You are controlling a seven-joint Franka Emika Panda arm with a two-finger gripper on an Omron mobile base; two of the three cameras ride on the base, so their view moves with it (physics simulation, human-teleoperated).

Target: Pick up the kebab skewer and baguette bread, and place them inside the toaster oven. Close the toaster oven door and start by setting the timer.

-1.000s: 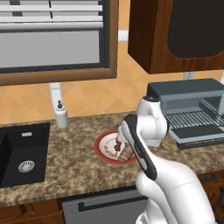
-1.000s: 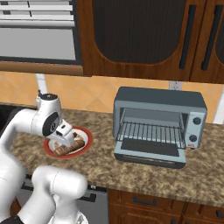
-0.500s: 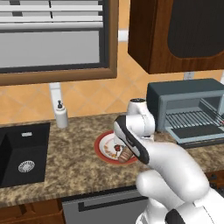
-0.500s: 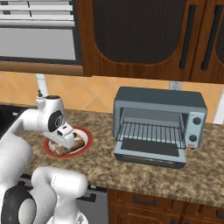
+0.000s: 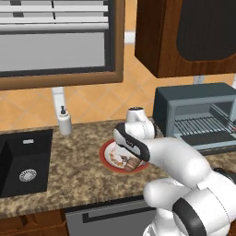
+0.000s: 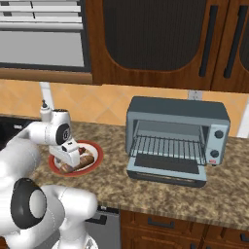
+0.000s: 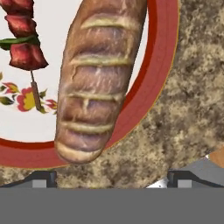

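The baguette bread (image 7: 98,78) is seen lying on a red-rimmed plate (image 7: 155,78), its rounded near end overhanging the plate's rim toward the speckled table (image 7: 188,100). Its crust is scored across in several bands. It is judged light and fairly stiff, with a crust that could be dented or cracked if squeezed hard; a hold across its narrow width, near the middle of its length, is judged safest, since a grip at one end would let it pivot.

Just beside it on the white centre of the plate lies the kebab skewer (image 7: 24,39), dark red chunks with a green piece between them and a thin bare stick showing below. The skewer is judged light but awkward: the stick is thin and could slip, so the chunks are the better place to take hold.

The gripper (image 7: 109,177) is held spread wide, nothing between its tips, poised low over the loaf's near end. In the right base view the gripper (image 6: 73,156) is seen above the plate (image 6: 95,151), which sits about midway between the table's front and back edges.

Well apart along the table toward its right end, the toaster oven (image 6: 177,138) stands against the back edge, its toaster oven door (image 6: 165,170) dropped open and the wire rack bare. A soap dispenser (image 5: 64,122) and a black sink (image 5: 25,161) are seen toward the left end.
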